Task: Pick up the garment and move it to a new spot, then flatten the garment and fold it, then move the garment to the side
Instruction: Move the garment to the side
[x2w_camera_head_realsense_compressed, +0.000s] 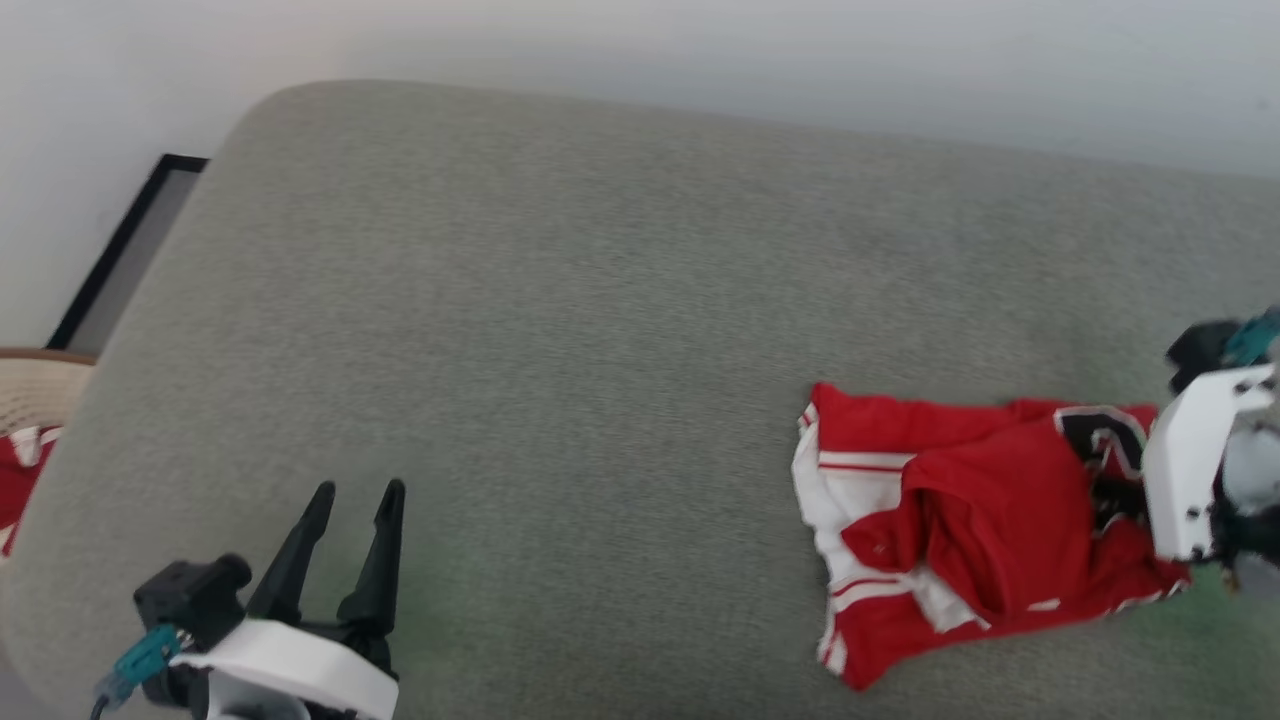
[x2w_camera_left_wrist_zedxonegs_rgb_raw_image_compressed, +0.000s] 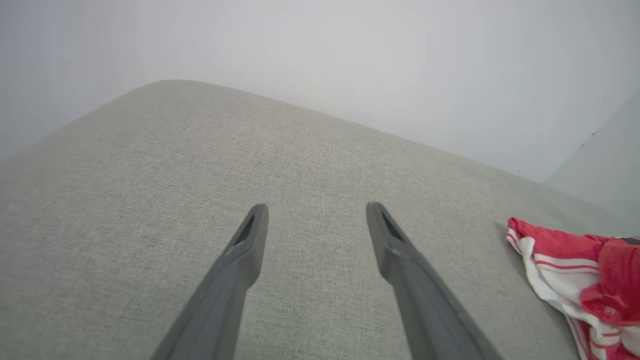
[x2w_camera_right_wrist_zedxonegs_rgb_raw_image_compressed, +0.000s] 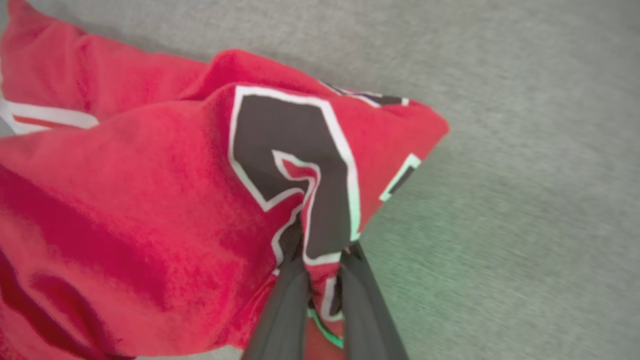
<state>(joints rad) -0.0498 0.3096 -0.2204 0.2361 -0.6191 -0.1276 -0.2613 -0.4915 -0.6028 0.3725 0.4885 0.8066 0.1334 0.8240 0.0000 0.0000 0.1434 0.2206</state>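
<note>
Right gripper (x2w_camera_right_wrist_zedxonegs_rgb_raw_image_compressed: 322, 257) clamped on the garment (x2w_camera_right_wrist_zedxonegs_rgb_raw_image_compressed: 150, 200) at its numeral (x2w_camera_right_wrist_zedxonegs_rgb_raw_image_compressed: 290, 145) — lift slowly, straight up; left gripper (x2w_camera_head_realsense_compressed: 358, 488) splayed, empty.

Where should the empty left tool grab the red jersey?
The red jersey's white striped sleeve edge, coming from the left, low over the cushion. That edge lies loose and bunched nearest the open left tool, while the right tool pinches the number end.

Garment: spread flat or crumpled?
Crumpled. The garment lies in a heap on the cushion, layers overlapping, its black numeral creased.
</note>
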